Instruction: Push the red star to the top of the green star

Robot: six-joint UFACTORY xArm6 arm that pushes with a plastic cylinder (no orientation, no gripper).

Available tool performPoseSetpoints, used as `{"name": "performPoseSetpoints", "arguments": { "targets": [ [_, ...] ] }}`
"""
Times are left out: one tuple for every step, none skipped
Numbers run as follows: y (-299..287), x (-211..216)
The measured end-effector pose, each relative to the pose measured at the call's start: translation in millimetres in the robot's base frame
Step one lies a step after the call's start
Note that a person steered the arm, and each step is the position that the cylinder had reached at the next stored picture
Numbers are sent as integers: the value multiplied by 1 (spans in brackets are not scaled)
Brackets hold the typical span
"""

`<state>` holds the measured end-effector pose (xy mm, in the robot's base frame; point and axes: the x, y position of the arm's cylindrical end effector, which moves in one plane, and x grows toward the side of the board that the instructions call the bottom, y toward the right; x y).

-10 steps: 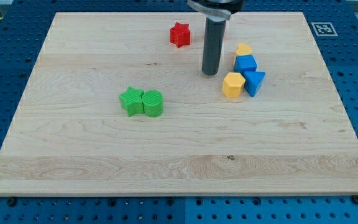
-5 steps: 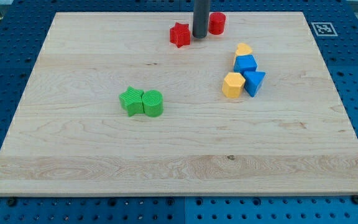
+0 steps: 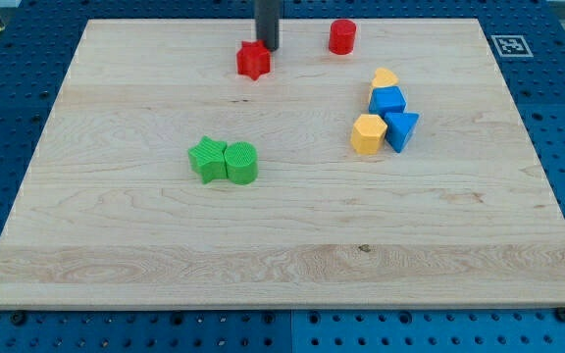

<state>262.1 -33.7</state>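
Note:
The red star (image 3: 253, 61) lies near the view's top, left of centre. My tip (image 3: 268, 49) stands just at the star's upper right, touching or nearly touching it. The green star (image 3: 207, 159) lies lower down, left of centre, well below the red star and slightly to its left. A green cylinder (image 3: 242, 163) touches the green star's right side.
A red cylinder (image 3: 341, 36) stands near the top edge, right of my tip. At the right lies a cluster: a yellow heart-like block (image 3: 385, 77), a blue cube (image 3: 388, 100), a blue triangle (image 3: 402, 129) and a yellow hexagon (image 3: 368, 133).
My tip moved from the middle right up and leftward, passing between the red cylinder and the red star. The red star has slid to the left and slightly down.

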Motion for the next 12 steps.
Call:
{"name": "performPoseSetpoints", "arguments": {
  "targets": [
    [-2, 8],
    [-1, 8],
    [-1, 31],
    [-1, 33],
    [-2, 33],
    [-6, 52],
    [-12, 52],
    [-24, 58],
    [-25, 52],
    [-30, 22],
    [-49, 31],
    [-49, 44]
  ]
}}
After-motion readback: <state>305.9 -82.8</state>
